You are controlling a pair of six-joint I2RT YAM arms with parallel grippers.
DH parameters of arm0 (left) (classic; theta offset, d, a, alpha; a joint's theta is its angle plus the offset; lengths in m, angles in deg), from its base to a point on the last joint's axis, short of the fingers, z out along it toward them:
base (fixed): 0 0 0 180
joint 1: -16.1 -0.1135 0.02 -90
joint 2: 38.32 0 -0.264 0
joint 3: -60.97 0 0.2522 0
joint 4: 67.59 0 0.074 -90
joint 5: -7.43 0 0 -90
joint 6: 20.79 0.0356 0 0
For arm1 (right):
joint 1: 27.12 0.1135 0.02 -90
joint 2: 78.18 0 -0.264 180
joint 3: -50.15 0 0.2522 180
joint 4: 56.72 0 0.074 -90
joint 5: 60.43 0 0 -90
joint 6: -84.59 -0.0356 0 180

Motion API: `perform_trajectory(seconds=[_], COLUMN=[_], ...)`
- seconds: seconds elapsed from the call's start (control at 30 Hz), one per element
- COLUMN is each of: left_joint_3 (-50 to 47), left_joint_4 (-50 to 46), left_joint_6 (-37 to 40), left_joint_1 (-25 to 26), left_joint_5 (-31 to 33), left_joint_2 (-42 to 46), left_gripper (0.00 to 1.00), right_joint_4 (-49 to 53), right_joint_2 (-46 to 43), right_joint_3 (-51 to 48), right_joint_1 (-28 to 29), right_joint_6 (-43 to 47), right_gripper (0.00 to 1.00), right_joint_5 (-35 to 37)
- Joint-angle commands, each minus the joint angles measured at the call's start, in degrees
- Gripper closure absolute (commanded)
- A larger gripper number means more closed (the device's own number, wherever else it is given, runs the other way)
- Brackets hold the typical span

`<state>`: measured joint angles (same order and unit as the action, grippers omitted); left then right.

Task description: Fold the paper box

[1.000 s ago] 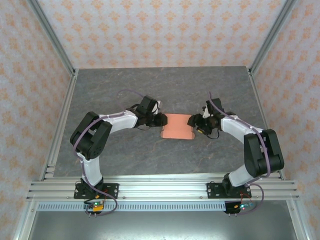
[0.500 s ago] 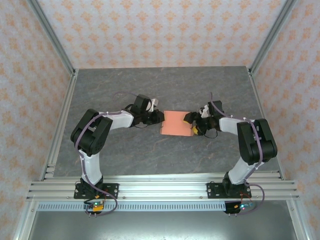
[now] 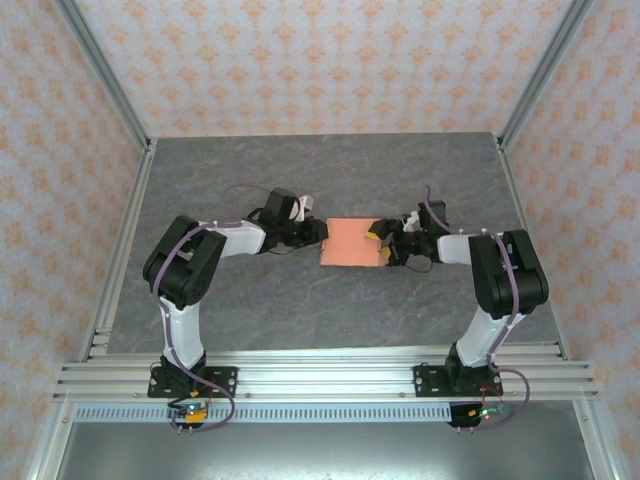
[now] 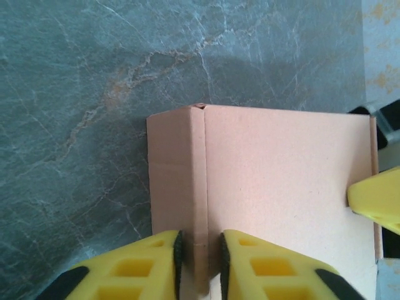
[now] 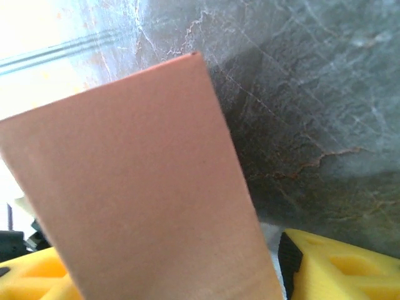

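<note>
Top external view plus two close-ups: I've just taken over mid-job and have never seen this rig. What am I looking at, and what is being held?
Two robot arms, the left arm and the right arm, are bolted at the near edge of a grey table. The wide picture looks down from above and behind them. Each close-up comes from a camera on one wrist, with that hand's yellow fingers at the bottom. Between the arms lies the paper box, salmon-orange card, creased near one end. The left hand is slightly open around that crease. The right hand stands open with a panel of the card between its fingers; whether it presses on it I cannot tell.
</note>
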<state>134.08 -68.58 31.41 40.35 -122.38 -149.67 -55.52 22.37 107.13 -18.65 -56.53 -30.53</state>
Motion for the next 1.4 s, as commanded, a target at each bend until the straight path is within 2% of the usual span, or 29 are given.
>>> perform_trajectory(seconds=[0.0,0.1,0.2,0.3,0.33,0.4,0.5,0.57,0.63,0.7,0.77,0.87,0.93,1.07,1.2,1.3,1.37], left_joint_3=[-3.68,-3.5,-3.72,-4.9,-6.13,-9.26,-9.45,-11.58,-16.55,-20.79,-21.45,-18.59,-16.59,-15.61,-13.7,-13.25,-10.36], left_joint_4=[-3.06,-2.86,-1.32,0.31,1.94,4.05,-5.75,-5.65,-0.86,2.91,2.52,-6.7,-10.11,-7.03,-6.62,-3.7,-7.43], left_joint_6=[-3.08,-3.56,-3.67,1.01,3.86,15.27,35.47,42.76,50.52,56.65,60.22,71.04,75.03,76.3,79.01,78.73,80.37], left_joint_1=[0.28,0.45,0.44,0.44,0.43,0.98,4.62,6.1,7.62,9.32,10.45,13.55,15.47,16.16,16.7,16.66,16.71], left_joint_5=[2.57,5.09,7.09,9.92,10.74,11.45,16.87,16.63,14.87,14.21,15.08,19.81,24.27,26.86,26.98,29.18,29.09], left_joint_2=[1.39,7.15,11.73,16.19,17.89,21.64,26.18,28.65,32.1,35.98,38.19,36.89,34.06,29.1,25.4,23.25,20.43], left_gripper=[0.7,0.58,0.47,0.42,0.4,0.37,0.33,0.31,0.25,0.19,0.14,0.13,0.14,0.16,0.25,0.27,0.28], right_joint_4=[-1.15,7.16,10.61,12.46,13.16,18.7,27.68,31.07,33.08,35.78,37.34,37.34,37.36,39.36,35.75,35.03,33.91], right_joint_2=[-1.37,-2.71,-2.55,-2.72,-2.76,-2.37,-1.87,-2.42,-2.43,-2.38,-2.38,-2.08,-1.82,-1.5,-2.38,-2.36,-2.64], right_joint_3=[1.2,4.21,6.01,6.35,6.41,7.62,9.15,8.91,8.91,9.53,9.8,10.08,10.53,12.12,10.99,11.36,11.03], right_joint_1=[0.7,0.76,0.76,0.76,0.78,0.76,0.67,0.67,0.54,0.33,0.15,0.14,0.12,-0.03,-0.03,-0.03,-0.03], right_joint_6=[-8.03,-7.56,-8.3,-10.72,-11.46,-11.63,-9.75,-9.06,-9.04,-8.69,-8.47,-9.57,-10.21,-9.64,-13.21,-13.74,-14.45], right_gripper=[0.39,0.44,0.49,0.54,0.55,0.56,0.61,0.66,0.66,0.61,0.61,0.62,0.62,0.6,0.59,0.59,0.58], right_joint_5=[-1.6,-1.41,-3.42,-4.58,-4.81,-6.09,-7.83,-7.37,-8.11,-8.39,-7.68,-7.66,-7.52,-5.51,-3.89,-3.88,-3.04])
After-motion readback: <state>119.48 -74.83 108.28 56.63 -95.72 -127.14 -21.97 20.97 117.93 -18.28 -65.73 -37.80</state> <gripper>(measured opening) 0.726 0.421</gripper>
